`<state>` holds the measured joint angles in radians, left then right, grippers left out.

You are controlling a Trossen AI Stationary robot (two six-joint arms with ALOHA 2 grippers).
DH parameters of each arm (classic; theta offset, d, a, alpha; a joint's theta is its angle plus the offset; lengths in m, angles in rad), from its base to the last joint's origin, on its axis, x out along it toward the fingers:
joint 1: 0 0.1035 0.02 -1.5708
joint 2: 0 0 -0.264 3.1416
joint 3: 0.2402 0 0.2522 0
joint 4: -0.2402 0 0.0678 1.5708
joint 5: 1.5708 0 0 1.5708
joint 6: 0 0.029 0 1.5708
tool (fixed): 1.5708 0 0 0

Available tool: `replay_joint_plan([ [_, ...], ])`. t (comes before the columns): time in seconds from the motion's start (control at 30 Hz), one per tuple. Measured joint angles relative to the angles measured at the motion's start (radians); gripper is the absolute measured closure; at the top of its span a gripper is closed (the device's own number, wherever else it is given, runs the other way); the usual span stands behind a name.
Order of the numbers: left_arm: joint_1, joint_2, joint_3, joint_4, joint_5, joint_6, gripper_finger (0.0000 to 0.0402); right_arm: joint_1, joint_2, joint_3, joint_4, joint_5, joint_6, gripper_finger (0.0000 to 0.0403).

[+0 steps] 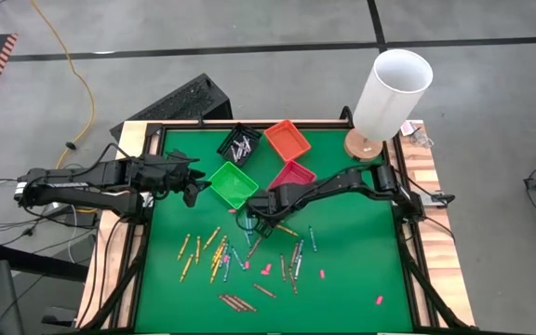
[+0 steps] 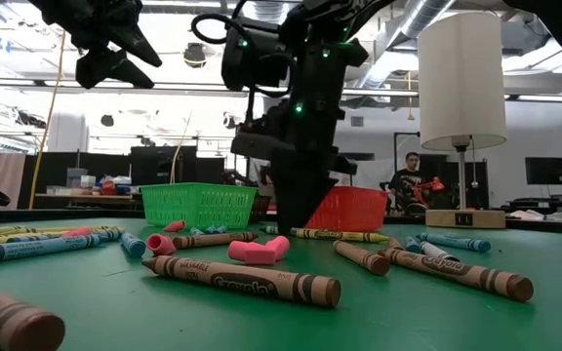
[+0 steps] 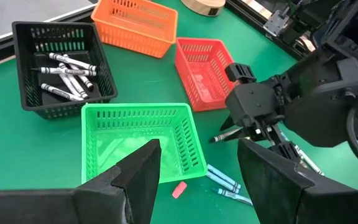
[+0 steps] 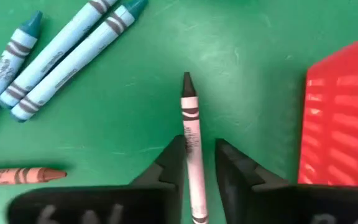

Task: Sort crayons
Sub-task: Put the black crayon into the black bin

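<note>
I had the right pincer (image 4: 199, 163) down on the green felt-covered tabletop (image 1: 352, 270), just beside the small red plastic slatted bin (image 4: 344, 118), and what mattered was how the thin white paper-wrapped crayon with the dark tip (image 4: 191, 137) lay against it. The crayon ran lengthwise through the gap between the two dark fingers (image 4: 169, 165), its long axis in line with my reach, tip pointing away from the wrist and its tail end back between the fingers. The jaws stood narrow, one on each long side of the stick; from the wrist view I judged them about to bear on the paper, but I could not be sure they had a firm hold yet, so I counted the crayon as lying on the tabletop rather than held. Any lift would turn on that squeeze across the short axis. The left pincer (image 3: 197, 180) hung half open and empty to the left of the small green plastic slatted bin (image 3: 138, 140), well apart from this crayon, so the right arm was plainly the nearer. The black plastic slatted bin (image 3: 61, 68) already held white crayons like it and lay beyond the green one. Three teal paper-wrapped crayons (image 4: 61, 56) lay near, clear of the fingers.
</note>
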<state>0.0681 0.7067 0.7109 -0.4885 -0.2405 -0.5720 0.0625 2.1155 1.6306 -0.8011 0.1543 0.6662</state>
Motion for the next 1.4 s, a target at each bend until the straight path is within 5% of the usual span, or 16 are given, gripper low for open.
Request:
replay_joint_plan([
  [0.2,0.0,0.0,0.0,0.0,-0.004,-0.008,0.0198,0.01,0.0,0.0,0.002,0.0,0.008,0.0395],
  [0.8,0.0,0.0,0.0,0.0,-0.006,-0.016,0.0198,-0.003,-0.011,0.204,-0.111,-0.004,-0.076,0.0402],
  [1.13,0.0,0.0,0.0,0.001,-0.006,-0.023,0.0198,-0.133,-0.011,0.332,-0.127,0.001,-0.22,0.0402],
  [1.4,0.0,0.0,0.0,0.001,-0.01,-0.035,0.0198,-0.281,-0.007,0.333,0.028,0.004,-0.28,0.0403],
])
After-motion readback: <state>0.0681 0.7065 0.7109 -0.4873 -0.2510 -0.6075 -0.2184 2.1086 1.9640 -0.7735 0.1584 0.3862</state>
